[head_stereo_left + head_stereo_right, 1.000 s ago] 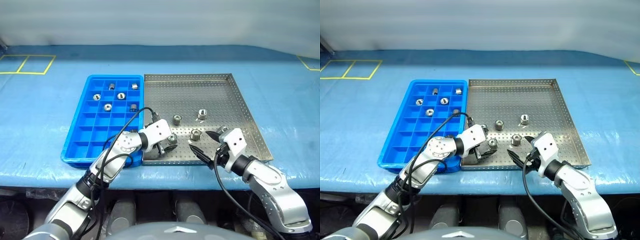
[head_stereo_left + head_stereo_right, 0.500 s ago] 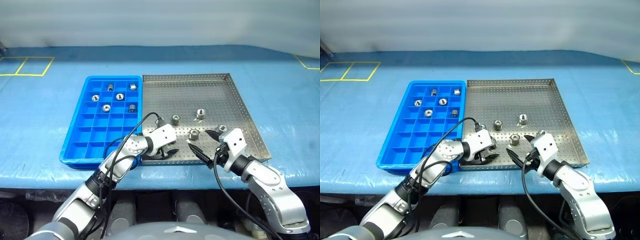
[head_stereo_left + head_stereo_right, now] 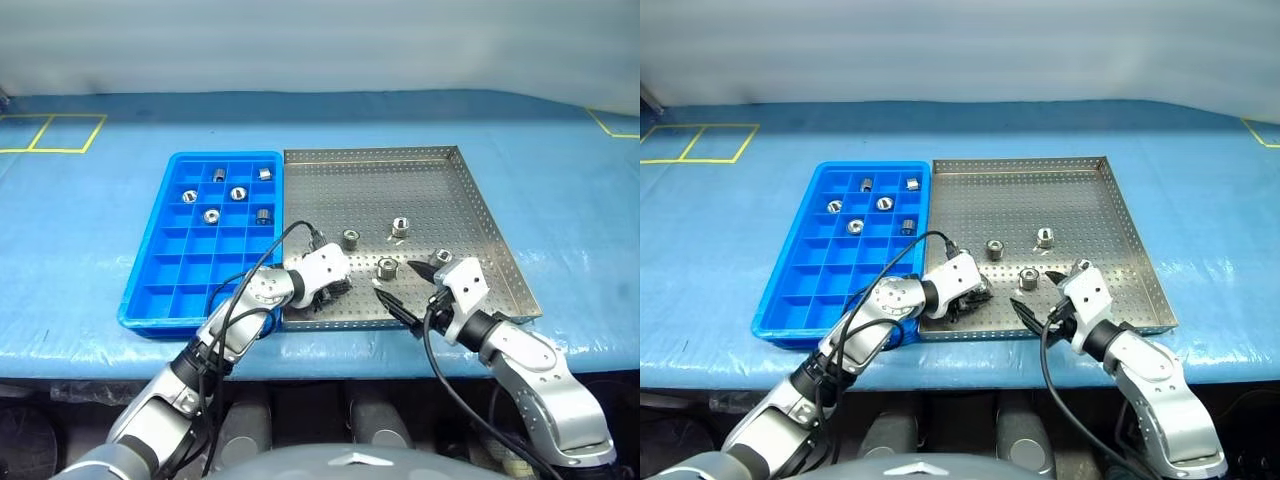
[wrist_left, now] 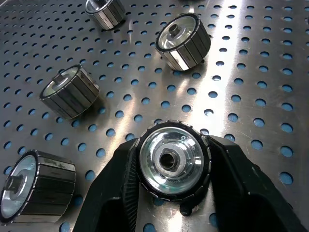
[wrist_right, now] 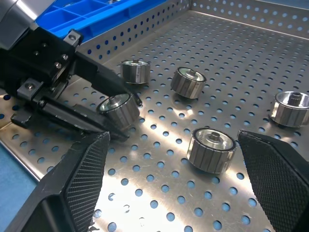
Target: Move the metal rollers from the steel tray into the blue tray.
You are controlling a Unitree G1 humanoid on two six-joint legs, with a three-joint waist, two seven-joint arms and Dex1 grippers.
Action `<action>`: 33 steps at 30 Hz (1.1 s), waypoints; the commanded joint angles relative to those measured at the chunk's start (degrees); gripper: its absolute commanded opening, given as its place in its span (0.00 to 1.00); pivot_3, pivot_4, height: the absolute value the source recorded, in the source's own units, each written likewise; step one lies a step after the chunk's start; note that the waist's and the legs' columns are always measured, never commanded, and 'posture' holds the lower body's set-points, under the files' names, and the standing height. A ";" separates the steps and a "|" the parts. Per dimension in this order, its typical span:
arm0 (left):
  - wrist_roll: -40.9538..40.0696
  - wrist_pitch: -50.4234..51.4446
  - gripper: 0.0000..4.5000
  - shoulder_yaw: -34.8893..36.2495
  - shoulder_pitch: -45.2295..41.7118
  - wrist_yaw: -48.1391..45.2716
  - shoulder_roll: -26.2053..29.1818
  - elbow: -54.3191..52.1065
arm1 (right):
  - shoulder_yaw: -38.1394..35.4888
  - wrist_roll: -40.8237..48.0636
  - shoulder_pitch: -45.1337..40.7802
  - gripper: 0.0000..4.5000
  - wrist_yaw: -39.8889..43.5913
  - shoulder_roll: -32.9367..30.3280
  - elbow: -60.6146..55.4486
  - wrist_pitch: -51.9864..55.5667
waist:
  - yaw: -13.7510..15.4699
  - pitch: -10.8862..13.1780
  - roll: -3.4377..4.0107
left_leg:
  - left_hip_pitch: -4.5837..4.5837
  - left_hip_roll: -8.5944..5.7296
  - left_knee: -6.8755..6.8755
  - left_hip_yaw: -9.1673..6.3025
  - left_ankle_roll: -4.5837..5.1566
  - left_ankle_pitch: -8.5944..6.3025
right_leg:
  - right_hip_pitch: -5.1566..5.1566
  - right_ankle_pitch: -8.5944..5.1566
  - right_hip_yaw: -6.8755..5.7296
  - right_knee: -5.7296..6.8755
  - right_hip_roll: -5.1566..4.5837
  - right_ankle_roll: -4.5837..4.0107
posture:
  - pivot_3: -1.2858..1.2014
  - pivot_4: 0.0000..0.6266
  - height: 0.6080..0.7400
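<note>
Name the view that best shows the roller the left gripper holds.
Left wrist view: the roller sits face-on between both fingers. The right wrist view shows it sideways; the eye views hide it behind the left gripper.

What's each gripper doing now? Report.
Left gripper: closed on a metal roller in the steel tray.
Right gripper: open, holding nothing.

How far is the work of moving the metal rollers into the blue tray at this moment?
Done: six rollers lie in separate compartments at the far end of the blue tray. In hand: the left gripper is shut on one roller, which rests on the steel tray. Left: four more loose rollers on that tray, one between the fingers of the open right gripper.
</note>
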 commanded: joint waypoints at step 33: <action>5.39 9.89 0.41 31.28 10.25 39.26 -5.04 -16.19 | 7.74 0.20 -14.39 1.00 6.56 -0.50 7.22 0.18 | 6.09 0.16 -0.29 | -0.04 -0.03 0.01 -0.26 -0.02 0.01 | 0.10 0.01 -0.20 -0.07 0.01 0.00 | 0.60 0.24 1.00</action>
